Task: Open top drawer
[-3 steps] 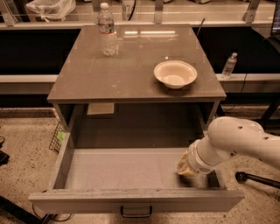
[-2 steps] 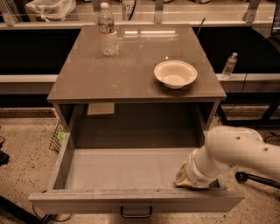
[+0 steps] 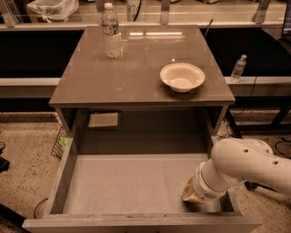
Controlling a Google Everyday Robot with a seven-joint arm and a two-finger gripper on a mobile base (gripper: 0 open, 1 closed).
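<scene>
- Top drawer [image 3: 132, 182]: stands well out beneath the cabinet top [image 3: 136, 77], with its deep box exposed.
- Handling, as judged: rigid, sliding, not fragile. Best taken by the front panel, whose centre pull is out of view.
- Gripper [image 3: 192, 196]: low in the drawer's right front corner. Whether it grips anything cannot be told.

Very little writing is showing clearly enough to read. A white container [image 3: 132, 7] at the back, behind the tabletop, is carrying dark digits that are looking like "87", and the rest is running out of view. The water bottle [image 3: 111, 32] standing on the tabletop is wearing a pale label band, but its print is blurring past reading. A pale card [image 3: 103, 119] is sitting at the back left inside the open top drawer [image 3: 118, 182]; its face is showing no legible lettering. The gripper [image 3: 192, 196] is sitting low in the drawer's front right corner and is showing no legible marking.
</scene>
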